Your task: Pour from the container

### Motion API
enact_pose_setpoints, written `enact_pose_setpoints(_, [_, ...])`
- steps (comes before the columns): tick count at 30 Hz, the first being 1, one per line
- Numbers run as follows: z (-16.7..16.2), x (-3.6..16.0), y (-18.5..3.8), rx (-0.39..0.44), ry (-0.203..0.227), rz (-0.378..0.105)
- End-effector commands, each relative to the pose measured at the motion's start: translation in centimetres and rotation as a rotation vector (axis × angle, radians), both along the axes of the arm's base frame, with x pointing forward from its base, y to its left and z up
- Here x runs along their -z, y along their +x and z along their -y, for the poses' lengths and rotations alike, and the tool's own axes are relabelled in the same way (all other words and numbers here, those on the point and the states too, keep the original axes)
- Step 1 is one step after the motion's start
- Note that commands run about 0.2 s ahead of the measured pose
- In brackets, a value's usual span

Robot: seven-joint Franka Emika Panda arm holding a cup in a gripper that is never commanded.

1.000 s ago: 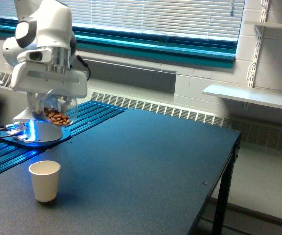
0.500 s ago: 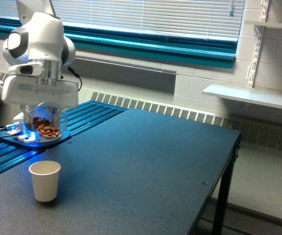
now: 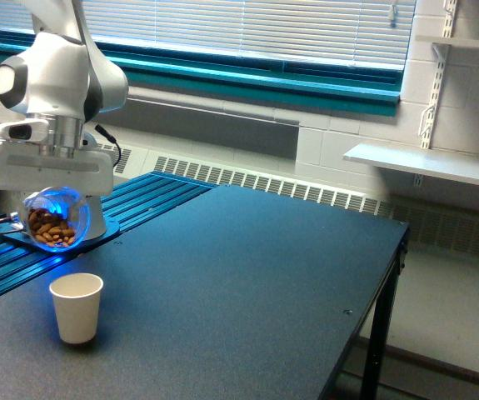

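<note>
The container [image 3: 52, 221] is a small clear round cup with brown nut-like pieces inside. It hangs at the exterior view's left, a little above the table. My gripper [image 3: 49, 210] is shut on it, under the white hand of the arm [image 3: 52, 92]. The fingers are mostly hidden behind the container and the hand's body. A white paper cup [image 3: 77, 307] stands upright on the dark table, below the container and slightly to the exterior view's right of it.
The dark table [image 3: 247, 275] ends at an edge on the exterior view's right. The arm's round base [image 3: 72, 233], lit blue, sits on a blue ribbed strip [image 3: 152, 192] behind the container. A white wall shelf [image 3: 426, 162] hangs far right.
The arm has carried the container toward the exterior view's left and slightly down. The paper cup has not moved.
</note>
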State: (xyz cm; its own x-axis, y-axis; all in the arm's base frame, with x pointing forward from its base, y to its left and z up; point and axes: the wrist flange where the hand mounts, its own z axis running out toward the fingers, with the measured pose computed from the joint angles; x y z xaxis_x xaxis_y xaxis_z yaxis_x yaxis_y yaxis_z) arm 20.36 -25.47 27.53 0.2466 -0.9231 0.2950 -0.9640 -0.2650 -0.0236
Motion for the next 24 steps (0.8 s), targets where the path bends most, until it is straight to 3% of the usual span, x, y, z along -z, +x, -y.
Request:
enact_pose_setpoints(1, [-1.4, 1.5, -0.1, -0.019, 0.037, -0.015])
enact_pose_setpoints(11, [-1.8, 2.3, 1.5, -0.056, 0.053, -0.045])
enact_pose_setpoints(24, [-1.0, 2.9, 3.0, -0.08, 0.043, -0.088])
